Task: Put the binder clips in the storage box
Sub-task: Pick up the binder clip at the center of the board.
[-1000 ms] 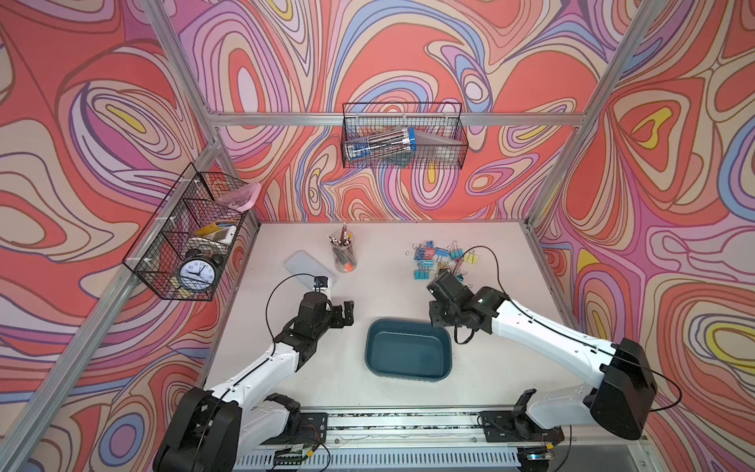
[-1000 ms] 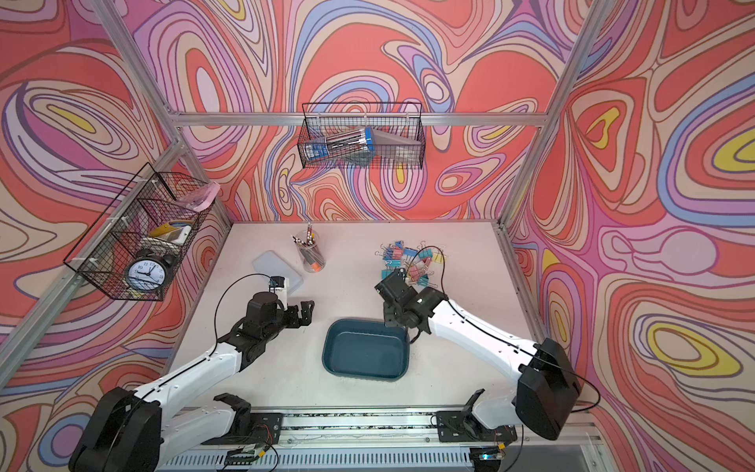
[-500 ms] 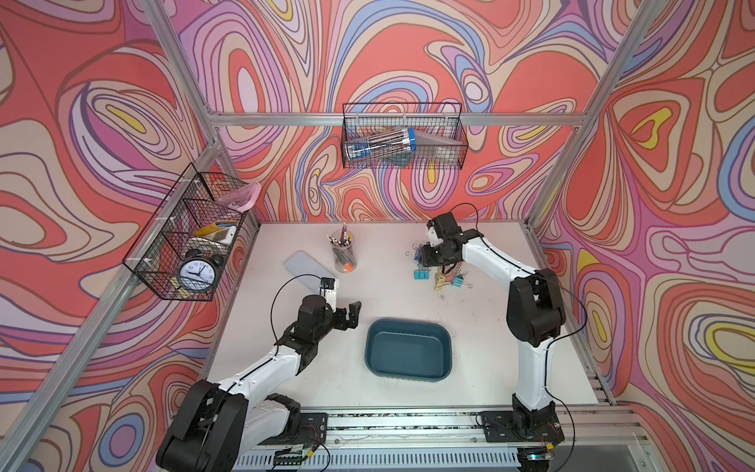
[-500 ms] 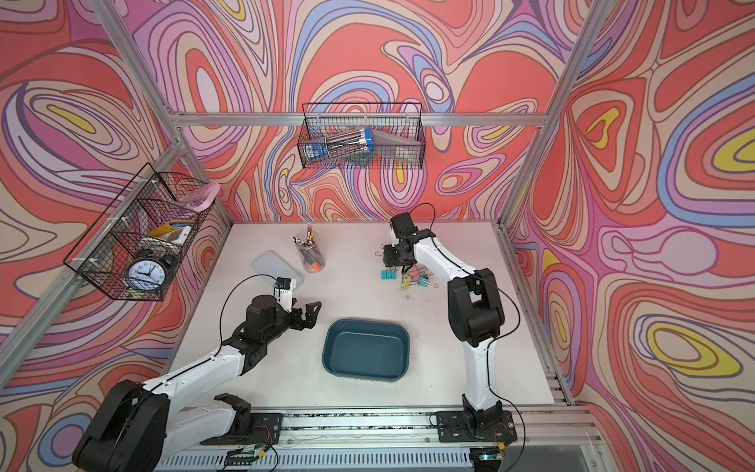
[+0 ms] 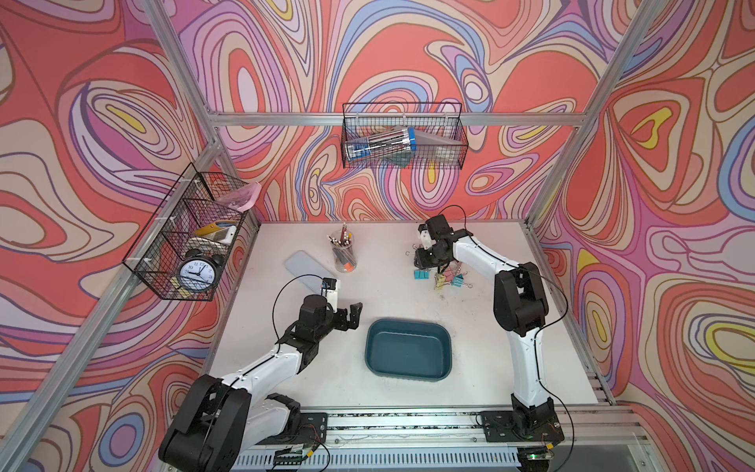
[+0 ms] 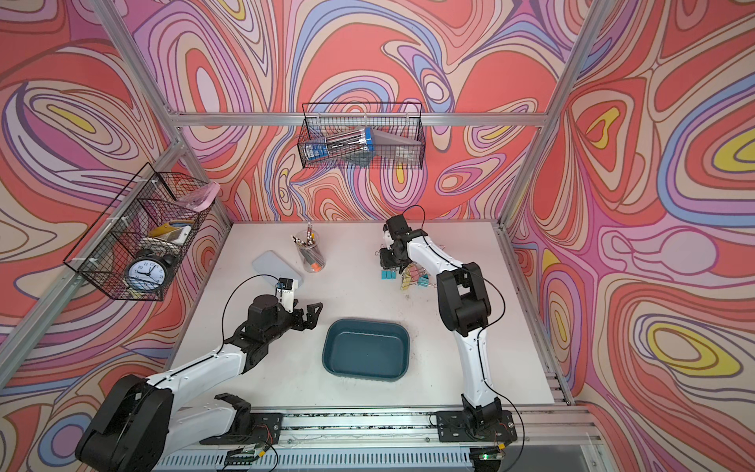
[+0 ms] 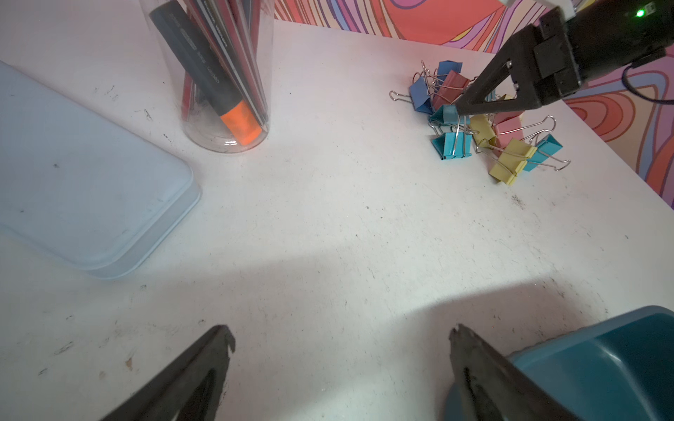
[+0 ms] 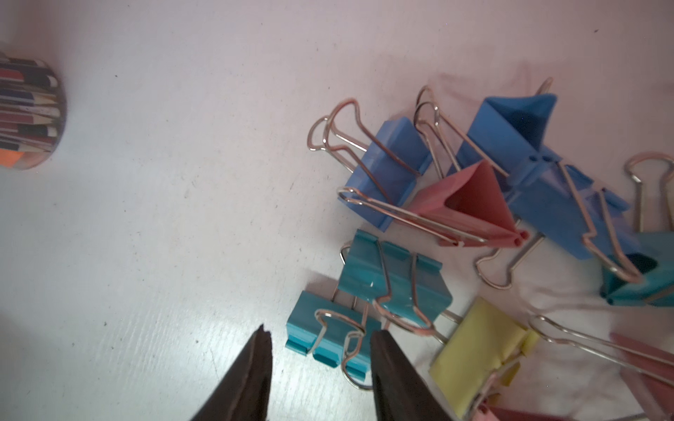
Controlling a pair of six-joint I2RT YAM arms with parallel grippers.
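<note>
The binder clips lie in a loose pile of blue, teal, yellow and pink at the back right of the table, seen in both top views and in the left wrist view. My right gripper points down at the pile's left edge. Its jaws are part open above one teal clip; neither finger touches it yet. The dark teal storage box sits empty near the front. My left gripper hovers wide open and empty, left of the box.
A clear cup of pens stands at the back left, with a pale flat lid to its left. Black wire mesh baskets hang on the left wall and the back wall.
My right arm swung from the box's far right corner back to the clip pile and lowered over a teal clip. The left gripper edged slightly toward the box.
</note>
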